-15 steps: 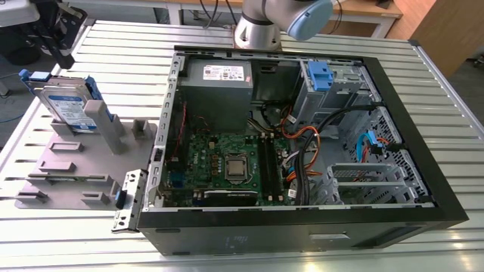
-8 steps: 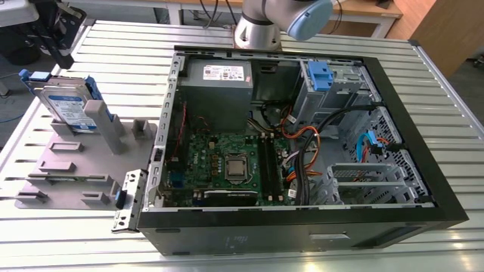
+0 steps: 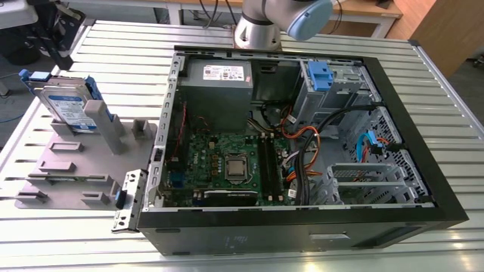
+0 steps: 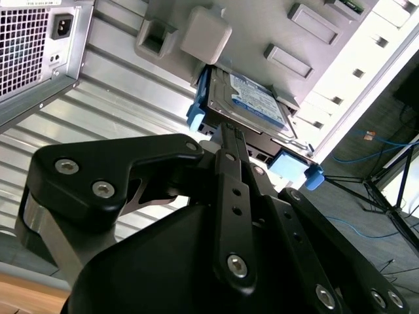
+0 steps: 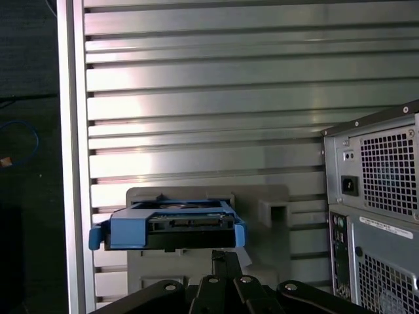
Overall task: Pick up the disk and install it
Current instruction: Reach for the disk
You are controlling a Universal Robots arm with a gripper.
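Observation: the disk (image 3: 67, 105) stands on edge in a grey holder (image 3: 76, 170) at the exterior view's left. The holder lies on the slatted metal table (image 3: 136, 39), just beside the open computer case (image 3: 423, 164). The disk's labelled face is turned toward the exterior camera, and its blue frame runs around its edges. It sits between the holder's upright posts, outside the case.

Case: it lies on its side with the cover off. Inside are a green circuit board (image 3: 226, 158), a grey power box (image 3: 219, 85), a metal bay with a blue tab (image 3: 321, 79) and loose cables (image 3: 302, 136).

Arm: the robot arm (image 3: 264, 25) stands at the far edge of the case in the exterior view, with its gripper end at the upper left, close to the disk.

End effector: in the second wrist view the gripper (image 4: 229, 131) points toward the disk (image 4: 252, 101), and the rear panel of the case (image 4: 33, 46) is to one side. In the first wrist view the gripper (image 5: 226, 256) lines up with the disk (image 5: 173, 226), whose connector edge faces the camera. The fingers (image 5: 221, 265) are drawn together with nothing between them. The gripper touches neither the disk nor the holder (image 5: 275, 196).

Status: the disk is not picked up and not installed.
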